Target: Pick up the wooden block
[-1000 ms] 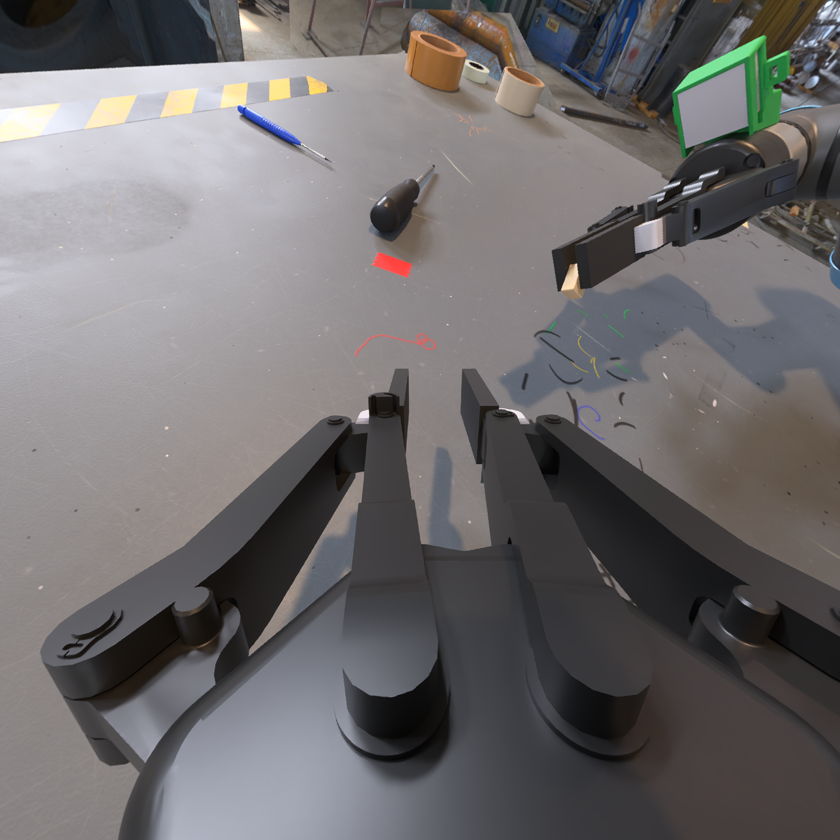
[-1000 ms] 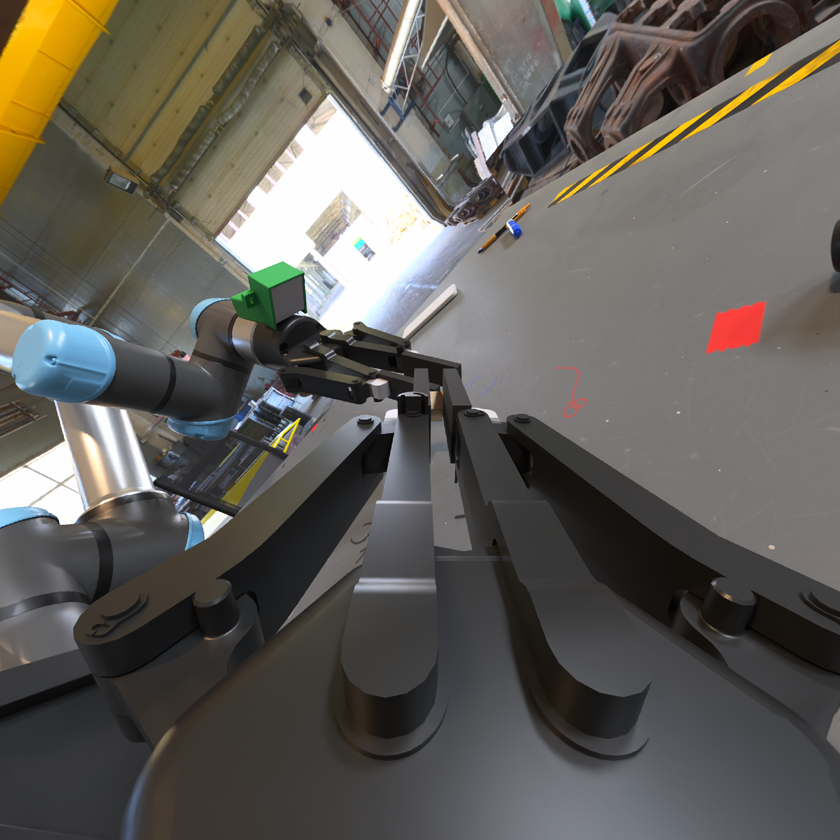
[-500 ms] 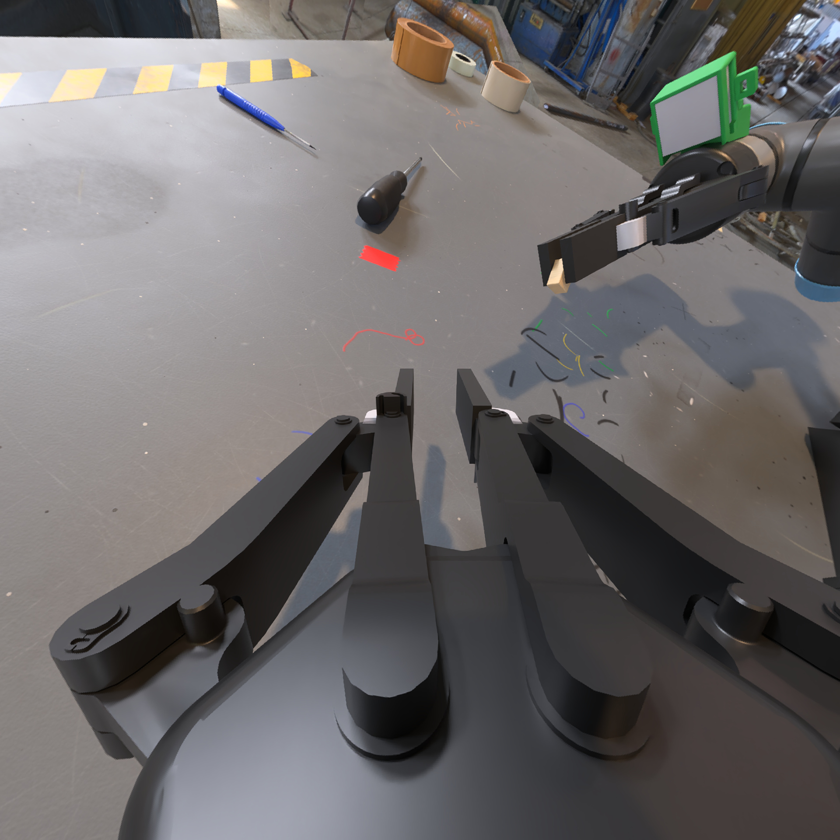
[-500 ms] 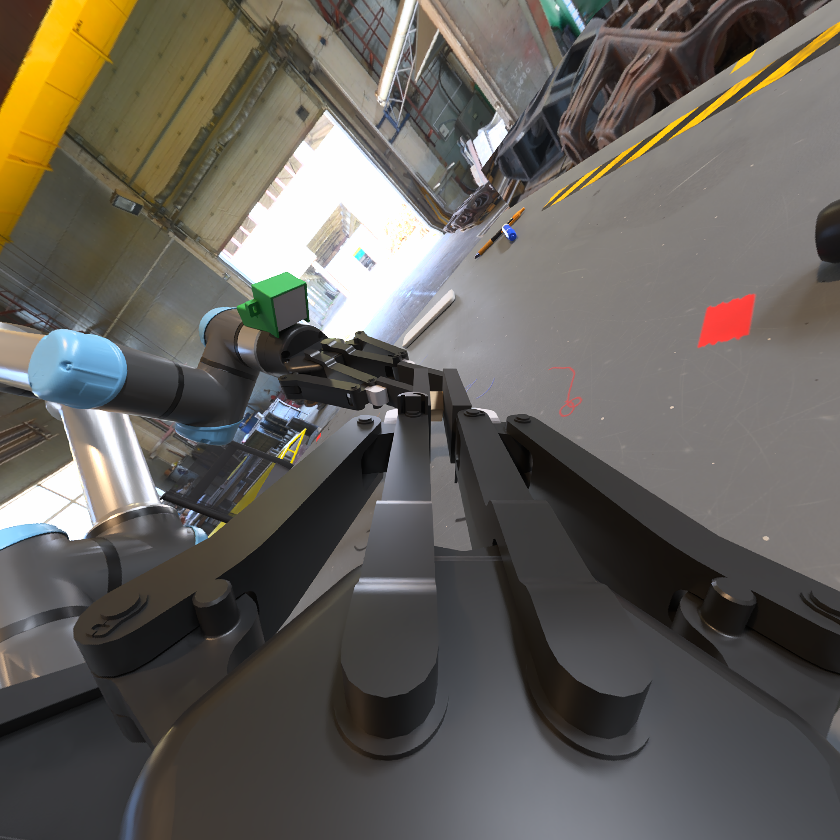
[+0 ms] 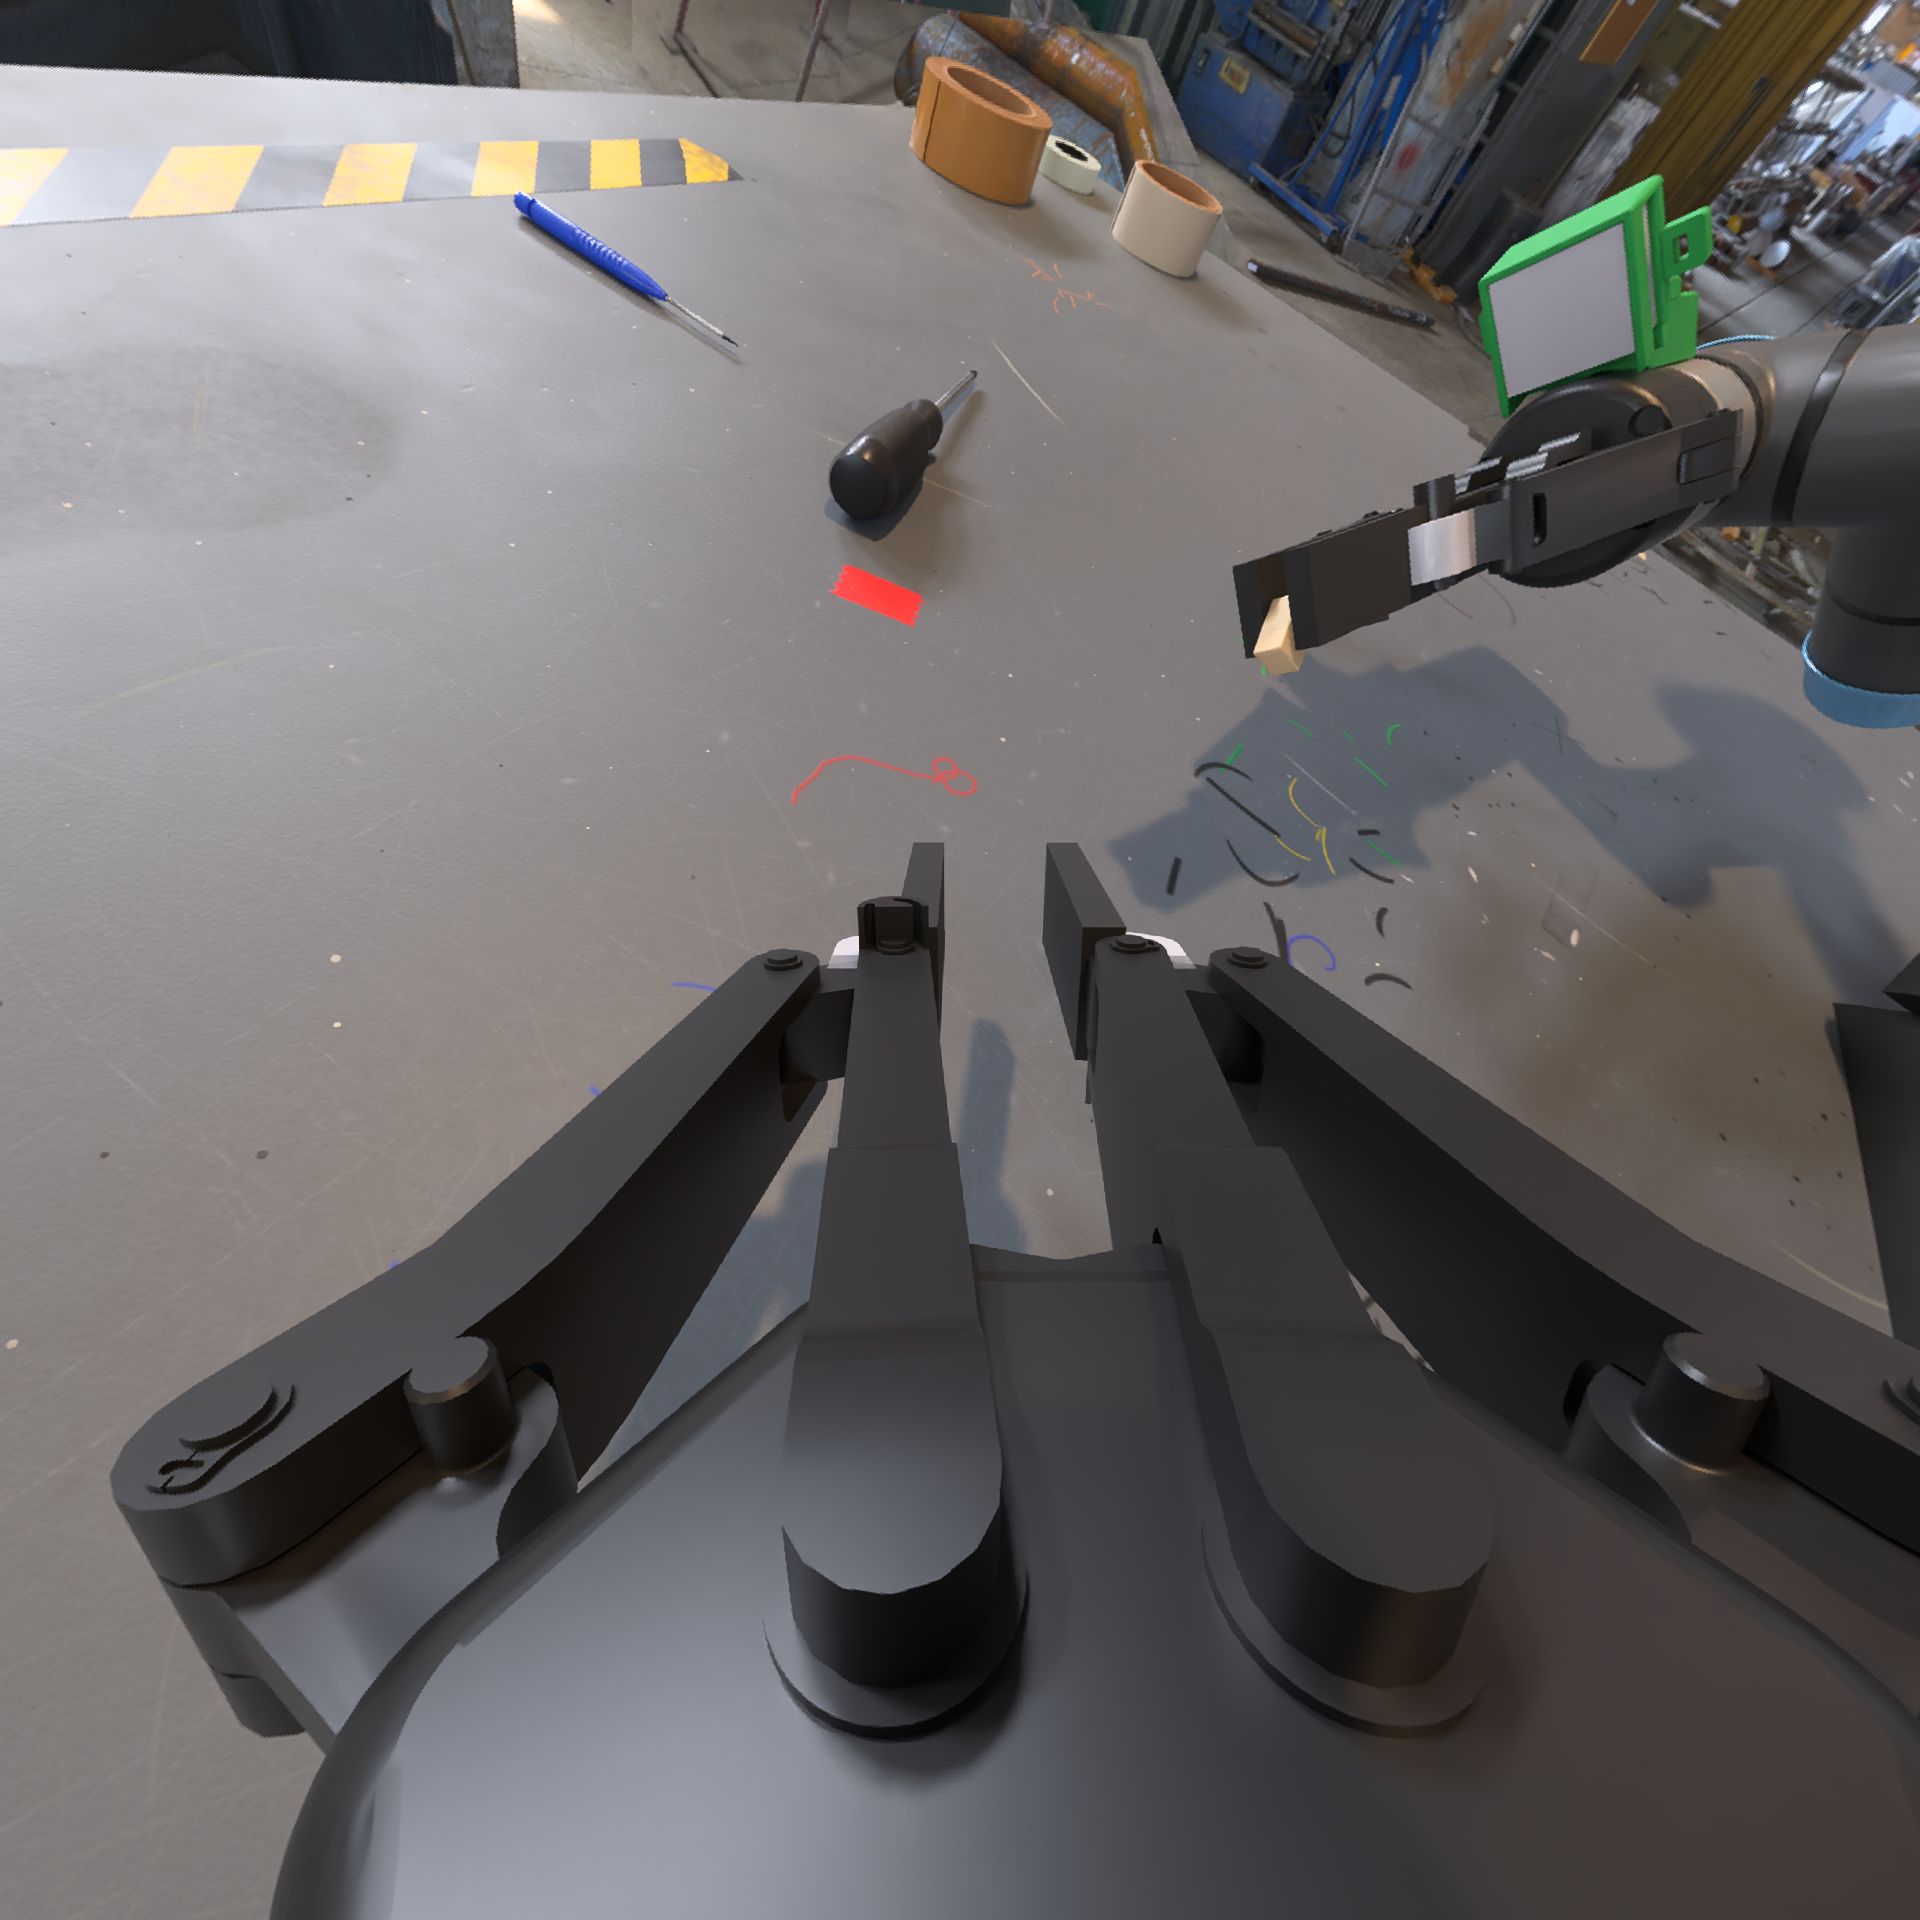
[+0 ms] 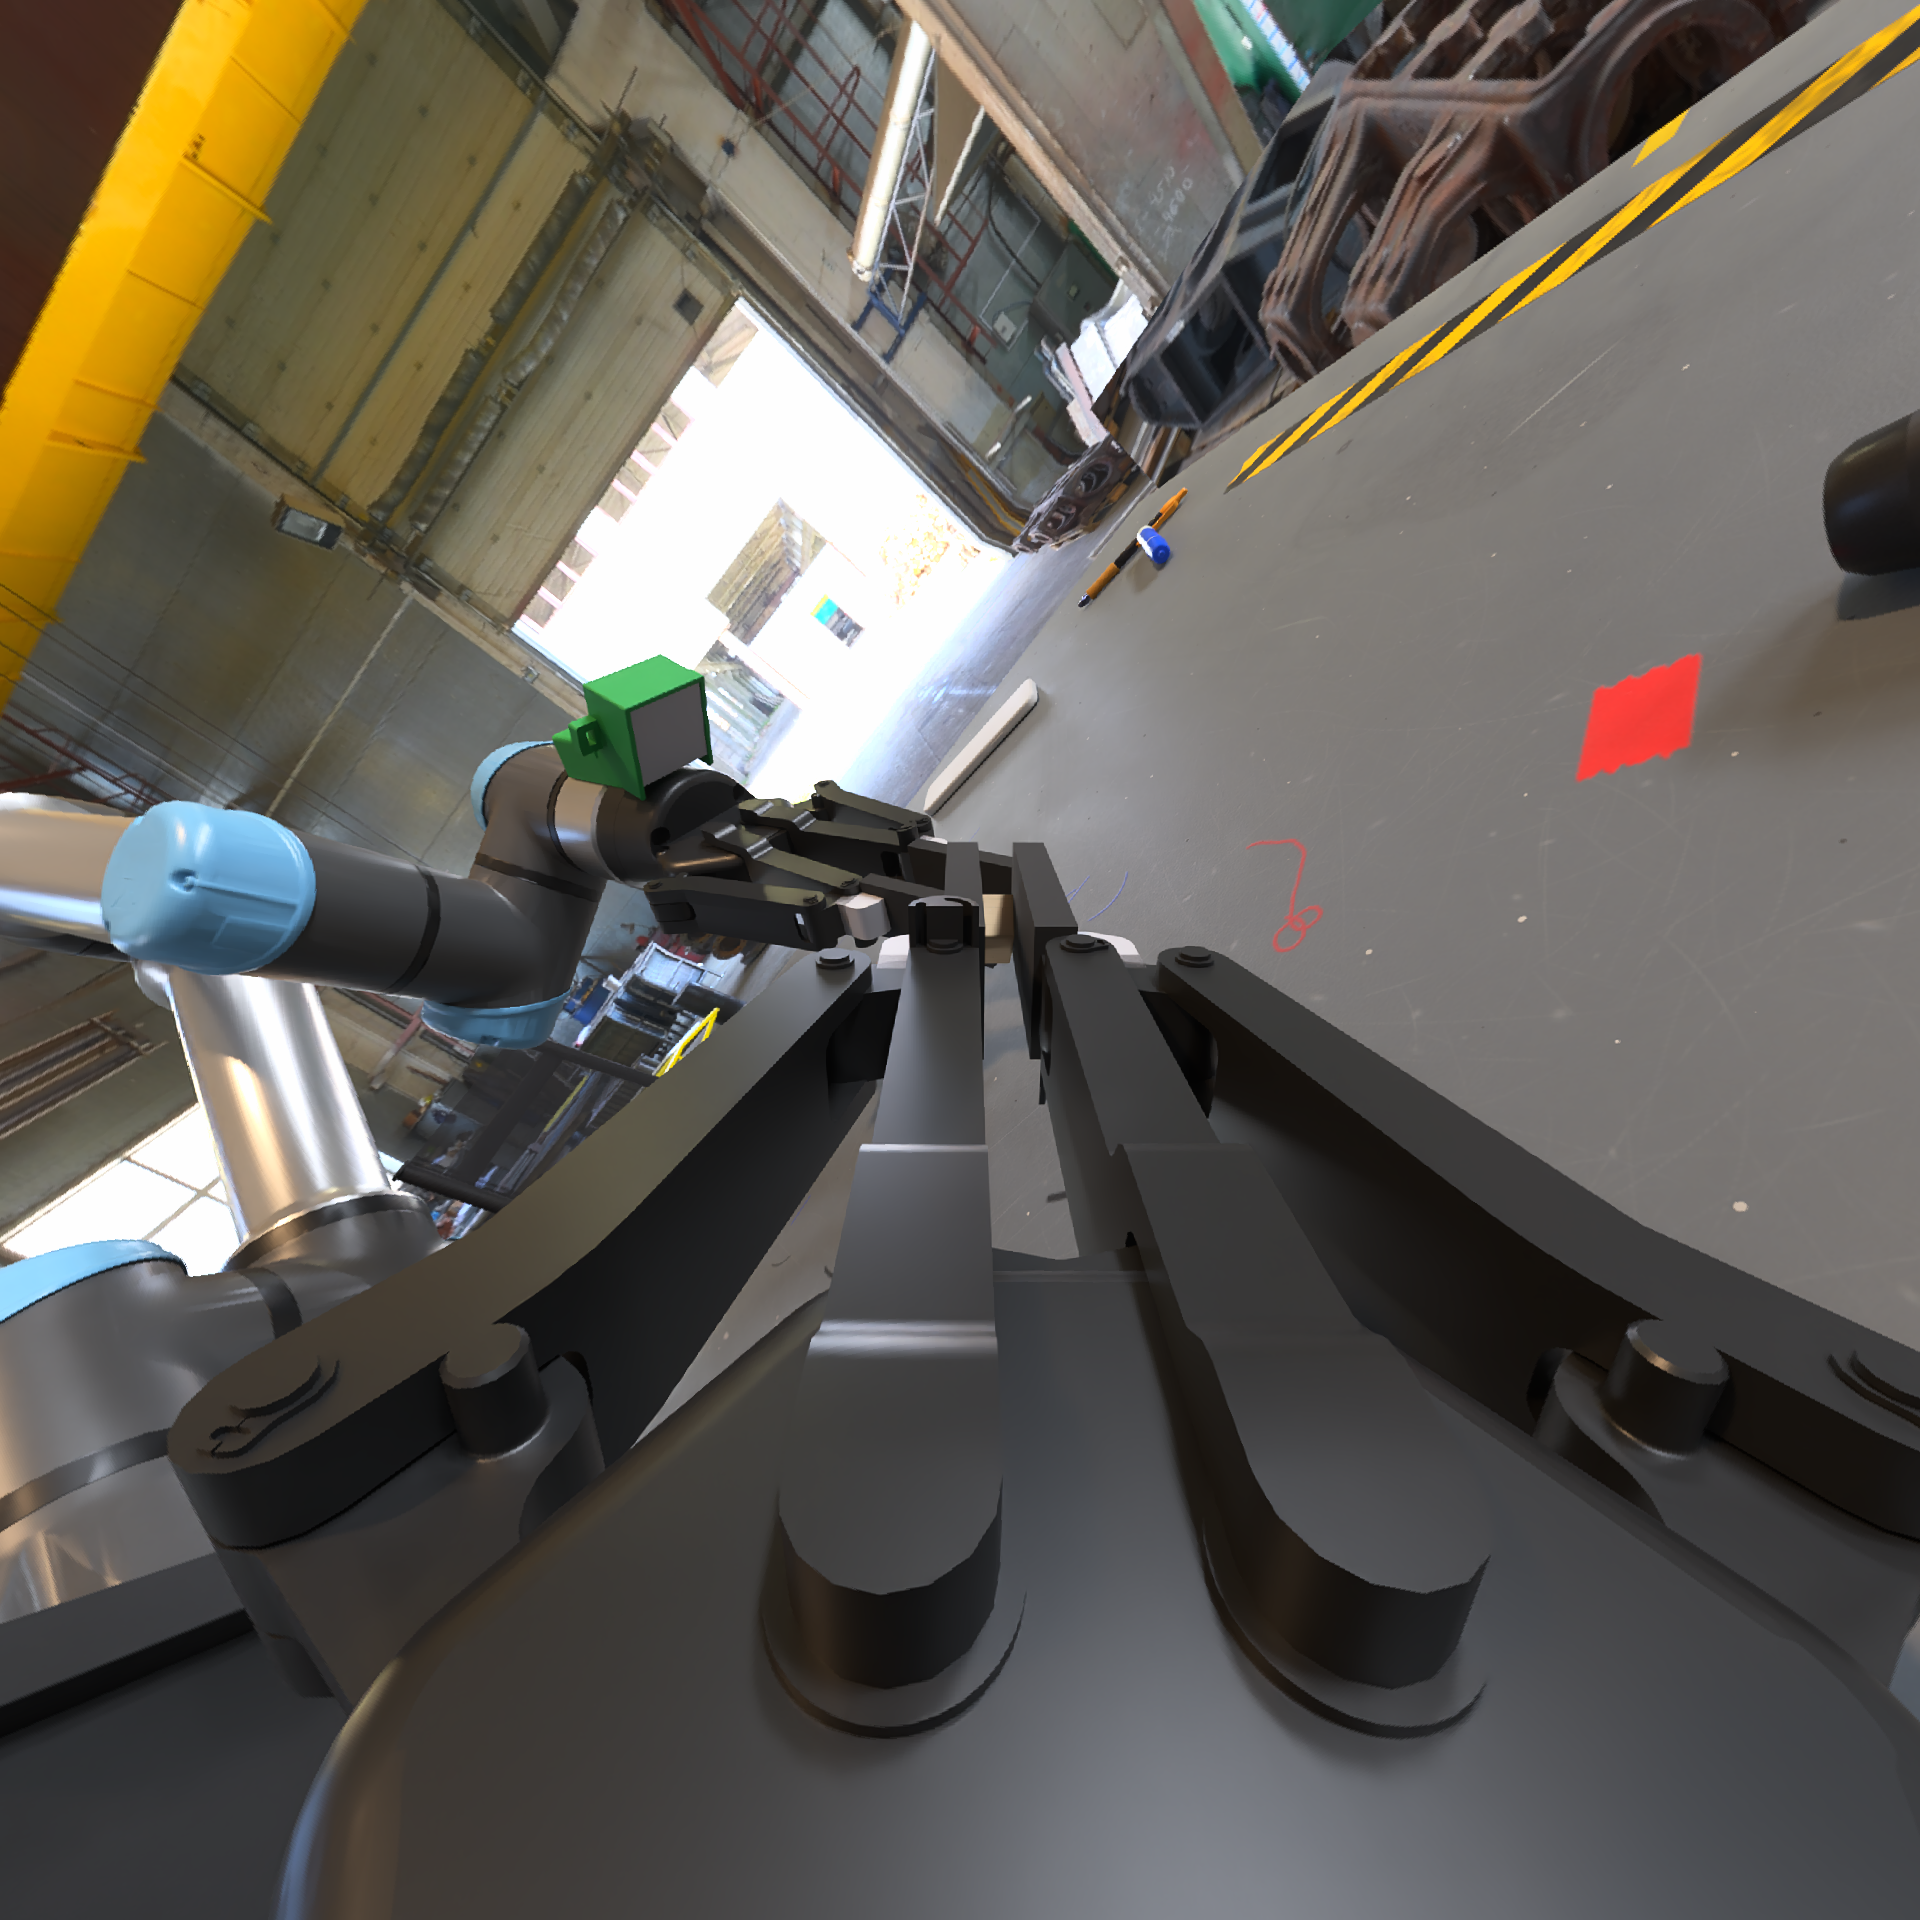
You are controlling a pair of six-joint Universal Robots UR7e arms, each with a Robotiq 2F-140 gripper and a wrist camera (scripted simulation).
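Observation:
The small light wooden block (image 5: 1278, 646) is clamped between the fingertips of my right gripper (image 5: 1273, 613), which holds it in the air above the grey table (image 5: 416, 727); its shadow lies below. In the right wrist view the block (image 6: 997, 914) shows between the shut fingers of the right gripper (image 6: 997, 883). My left gripper (image 5: 995, 868) hovers low over the table, left of and nearer than the block, with a narrow gap between its fingers and nothing in it. The left arm also shows in the right wrist view (image 6: 769, 842).
A black-handled screwdriver (image 5: 883, 468), a red patch (image 5: 876, 594) and a blue screwdriver (image 5: 613, 260) lie farther out. An orange ring (image 5: 977, 130), a small white roll (image 5: 1072, 164) and a beige ring (image 5: 1164, 213) stand at the far edge. Wire scraps (image 5: 1288, 821) litter the shadowed area.
The right gripper keeps the block held above the table. Both views have drifted only slightly; the left gripper's jaws have closed slightly, the right's have not moved.

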